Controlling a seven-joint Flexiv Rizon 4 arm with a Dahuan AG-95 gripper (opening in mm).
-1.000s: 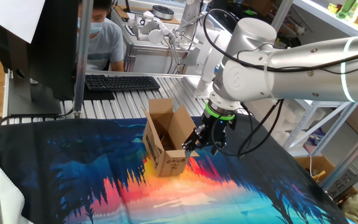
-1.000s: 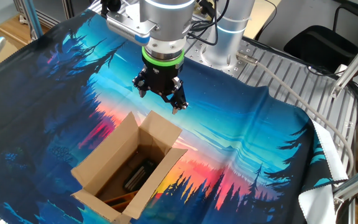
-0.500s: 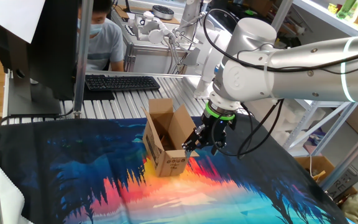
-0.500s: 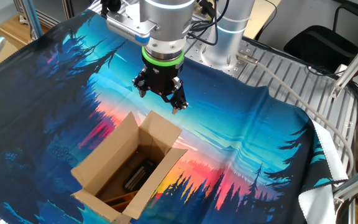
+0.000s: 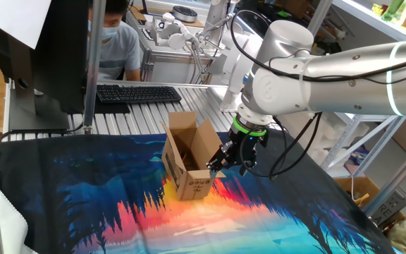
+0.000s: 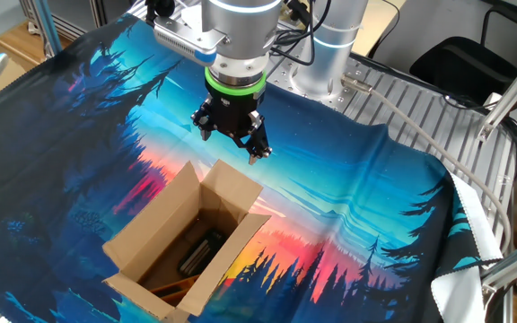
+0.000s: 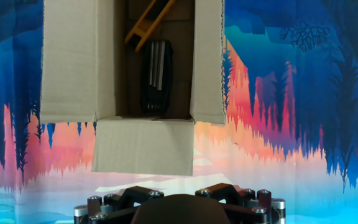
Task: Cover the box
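Box, small brown corrugated cardboard [image 6: 187,247], standing on table with all flaps open. Tool [image 6: 232,137] hanging just beside nearest flap, spread fully wide, holding nothing. Must approach that flap first, probably.

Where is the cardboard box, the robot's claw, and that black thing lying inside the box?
box [image 6: 232,188], the other fixed view, on the upright flap nearest the claw.
gripper [image 6: 232,144], the other fixed view, midway between its two fingertips.
black tool set [image 7: 156,74], hand view, on its middle, on the box floor.
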